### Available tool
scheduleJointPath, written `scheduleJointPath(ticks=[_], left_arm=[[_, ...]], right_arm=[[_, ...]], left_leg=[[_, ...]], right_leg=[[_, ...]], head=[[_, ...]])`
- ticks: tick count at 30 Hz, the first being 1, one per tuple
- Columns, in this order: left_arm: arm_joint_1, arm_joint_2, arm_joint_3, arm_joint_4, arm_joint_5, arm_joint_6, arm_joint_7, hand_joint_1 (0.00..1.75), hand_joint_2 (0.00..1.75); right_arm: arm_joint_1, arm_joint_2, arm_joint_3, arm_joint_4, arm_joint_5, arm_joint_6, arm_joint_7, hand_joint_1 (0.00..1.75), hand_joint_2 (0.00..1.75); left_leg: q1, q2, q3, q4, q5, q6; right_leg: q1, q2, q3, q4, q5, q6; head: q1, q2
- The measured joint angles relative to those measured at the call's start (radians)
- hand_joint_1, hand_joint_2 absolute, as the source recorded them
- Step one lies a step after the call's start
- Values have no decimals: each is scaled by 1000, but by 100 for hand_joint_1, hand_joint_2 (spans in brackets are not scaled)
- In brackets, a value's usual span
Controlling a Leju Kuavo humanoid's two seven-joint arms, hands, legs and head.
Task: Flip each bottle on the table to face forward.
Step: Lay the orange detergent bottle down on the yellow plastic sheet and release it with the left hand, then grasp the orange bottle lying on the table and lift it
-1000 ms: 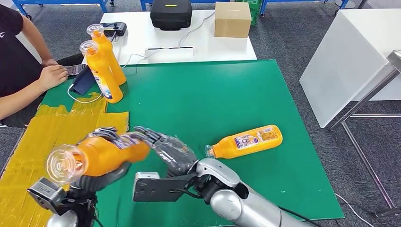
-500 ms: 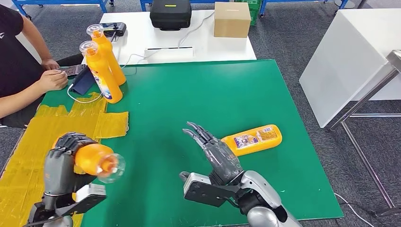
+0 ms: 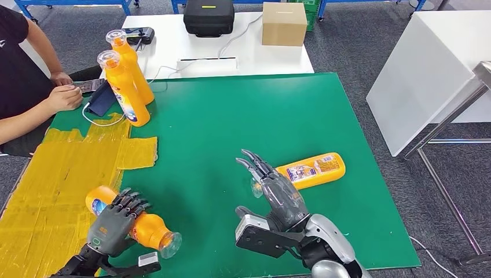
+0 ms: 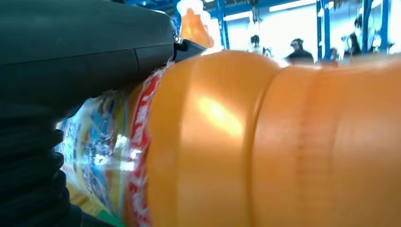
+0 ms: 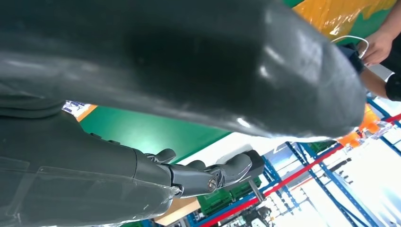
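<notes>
My left hand [image 3: 111, 225] grips an orange bottle [image 3: 146, 228] low over the near left of the green table, its clear cap pointing toward the near right. Up close in the left wrist view the orange bottle [image 4: 265, 142] shows its label beside my dark fingers [image 4: 71, 52]. A second orange bottle [image 3: 312, 170] lies on its side on the mat at centre right. My right hand [image 3: 275, 194] is open with fingers straight, just left of that bottle's cap end and holding nothing. Two more orange bottles [image 3: 126, 90] stand upright at the far left.
A person's hands [image 3: 65, 95] rest on a phone at the table's far left edge. Yellow tape sheets [image 3: 52, 174] cover the near left. A white table behind holds a black case [image 3: 209, 16] and a cardboard box [image 3: 284, 23]. A white counter [image 3: 428, 69] stands to the right.
My left hand has lowered the bottle toward the near table edge and turned it, cap now pointing right. My right hand has moved right, beside the lying bottle.
</notes>
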Motion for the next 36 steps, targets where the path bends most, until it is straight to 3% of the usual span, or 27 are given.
scheduleJointPath(ticks=[10,20,26,30,34,36], left_arm=[[-3,-22,-4,-5,92,-25,78,0,0],[-4,-78,69,-46,134,-54,177,0,0],[9,-141,141,-122,403,-34,112,0,0],[15,-168,169,-157,435,-34,98,0,0],[22,-187,186,-176,497,-56,87,0,0],[24,-211,206,-196,682,-154,67,0,0]], right_arm=[[45,0,-2,-16,38,0,15,0,0],[93,-1,-2,-37,75,-21,32,0,0],[148,-8,-3,-65,116,-52,32,0,0],[168,-13,-3,-78,123,-55,32,0,0],[180,-18,-4,-85,133,-62,32,0,175],[194,-25,-11,-91,166,-78,39,0,175]], left_leg=[[0,0,0,0,0,0],[0,0,0,0,0,0],[0,-1,-1,0,0,0],[0,0,-1,0,0,0],[0,0,0,0,0,0],[0,-1,0,0,0,0]], right_leg=[[0,0,0,0,0,0],[0,0,0,0,0,0],[0,0,0,0,0,0],[0,0,0,0,0,0],[0,0,0,0,0,0],[0,0,0,0,0,0]], head=[[0,0],[0,0],[0,0],[0,0],[0,0],[0,0]])
